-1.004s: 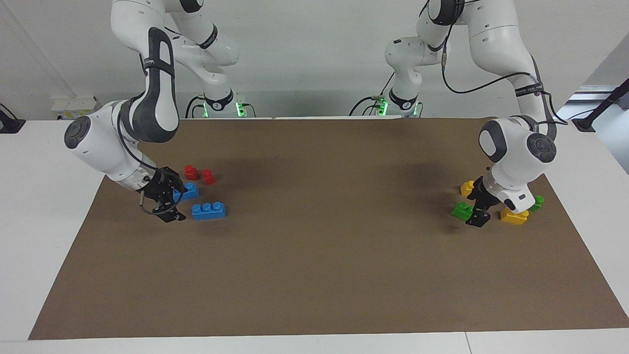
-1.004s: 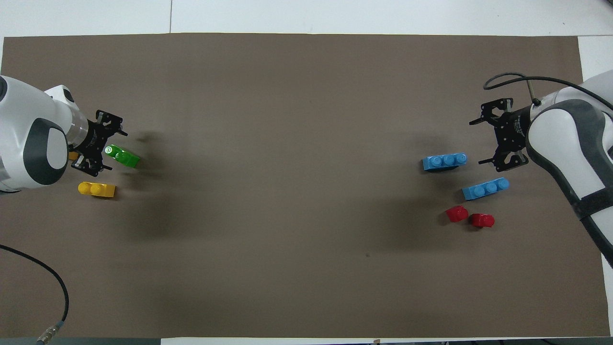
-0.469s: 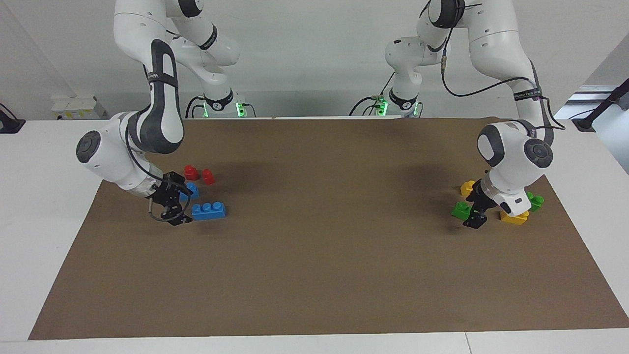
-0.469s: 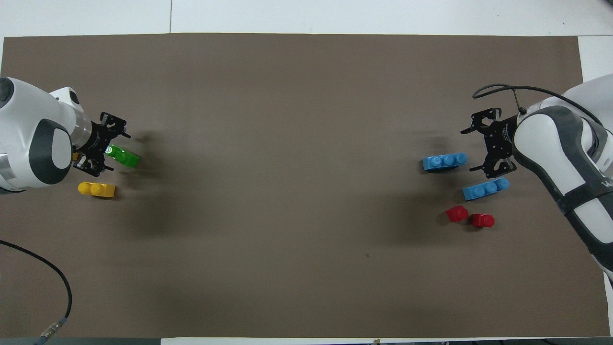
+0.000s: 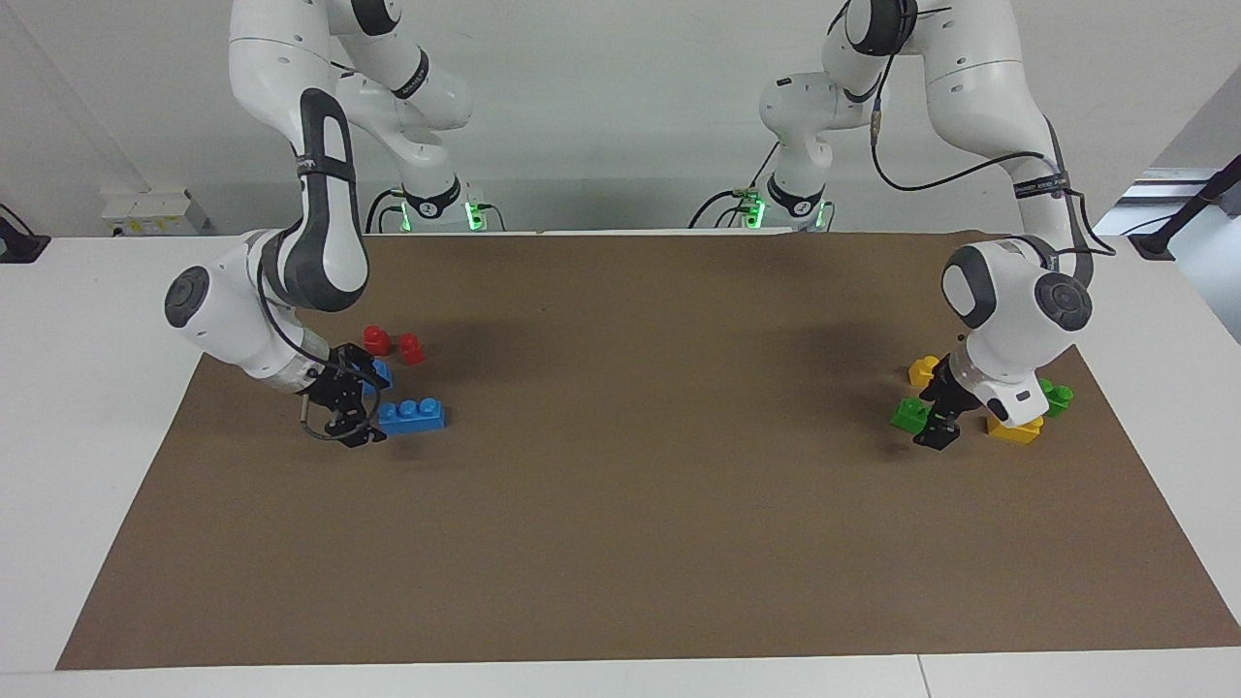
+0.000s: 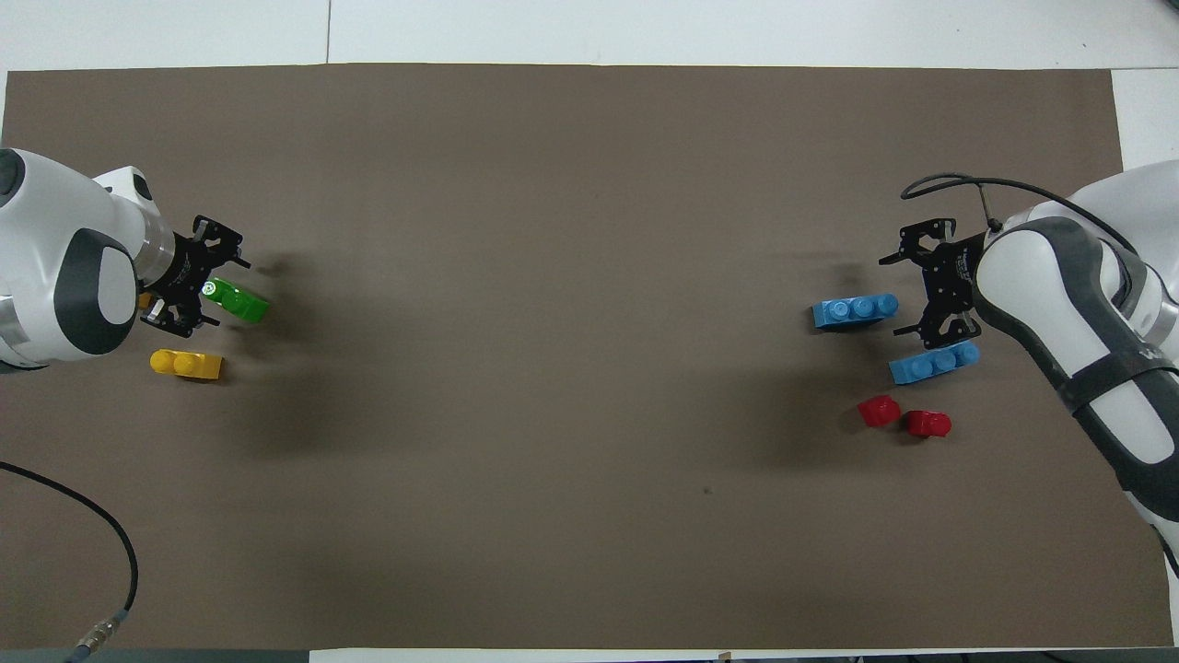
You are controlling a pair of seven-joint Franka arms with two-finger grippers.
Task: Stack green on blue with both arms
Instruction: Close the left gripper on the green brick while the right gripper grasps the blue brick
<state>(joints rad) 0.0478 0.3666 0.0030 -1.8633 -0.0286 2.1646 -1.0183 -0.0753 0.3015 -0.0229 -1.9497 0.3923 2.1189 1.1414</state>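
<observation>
The left gripper [image 5: 938, 427] was down at the green brick [image 6: 241, 304], which lay flat on the brown mat [image 6: 589, 230] at the left arm's end of the table. Its jaws sat over the brick's end, still spread wide, but I couldn't tell whether they were starting to close. At the right arm's end, well apart, the right gripper [image 6: 907, 295] was low with its jaws spread wide and nothing between them, just beside the end of the blue brick [image 6: 855, 310]. A second blue brick [image 6: 935, 361] lay close by, nearer to the robots. The risks, as I judged them: the left grip looked set on only one end of the green brick, so a squeeze there could swivel it or let it droop on the lift. A yellow brick [image 6: 187, 365] lay just beside that gripper and could get knocked. On the right, the spread jaws had little room, and one could clip the second blue brick or shove the target along the mat instead of straddling it. A crooked hold on either brick would leave the studs misaligned when the two were brought together.
</observation>
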